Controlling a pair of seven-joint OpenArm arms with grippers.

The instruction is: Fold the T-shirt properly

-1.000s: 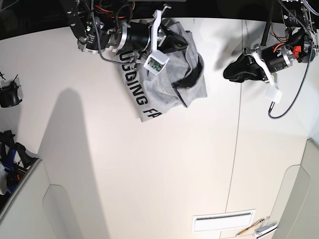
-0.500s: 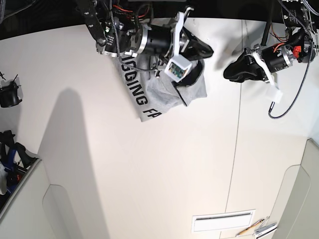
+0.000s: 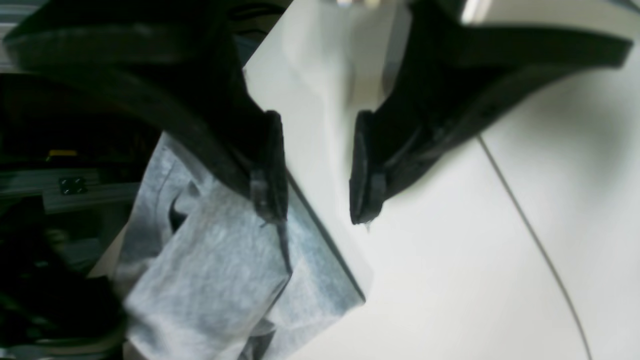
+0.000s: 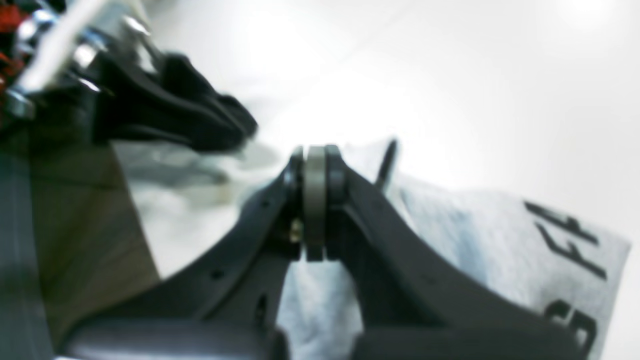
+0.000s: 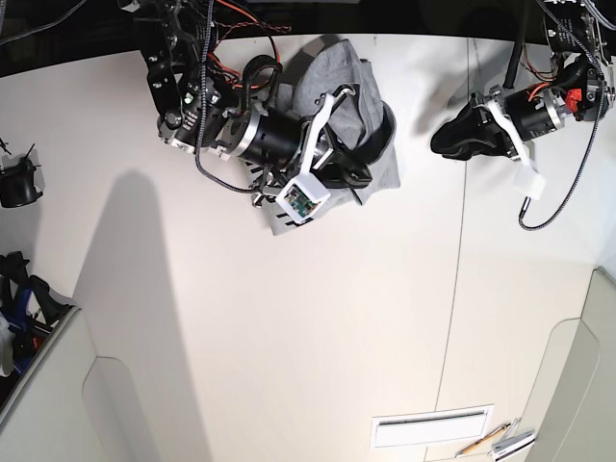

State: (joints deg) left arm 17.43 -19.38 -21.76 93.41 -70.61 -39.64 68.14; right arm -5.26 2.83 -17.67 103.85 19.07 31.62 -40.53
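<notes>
The grey T-shirt (image 5: 337, 82) lies crumpled at the back middle of the white table (image 5: 289, 337). Black letters show on its near corner (image 4: 565, 235). My right gripper (image 5: 361, 177) hangs well above the shirt's front right part, and the arm hides most of the lettering. Its jaws are shut (image 4: 314, 200). A thin grey strip sits between the pads, and I cannot tell whether it is cloth. My left gripper (image 5: 441, 142) hovers over bare table to the right of the shirt. It is open (image 3: 320, 200), with nothing between the fingers (image 3: 367, 175). The shirt's edge (image 3: 215, 280) lies just beside them.
A seam (image 5: 460, 250) runs down the table right of the shirt. A black object (image 5: 19, 181) sits at the left edge. A white slotted plate (image 5: 431, 426) and a pencil (image 5: 484, 442) lie at the front right. The table's back edge is just behind the shirt.
My right arm has swung from the table's back edge across the shirt, first right, then forward and left, and now covers the lettering. The left arm has not moved.
</notes>
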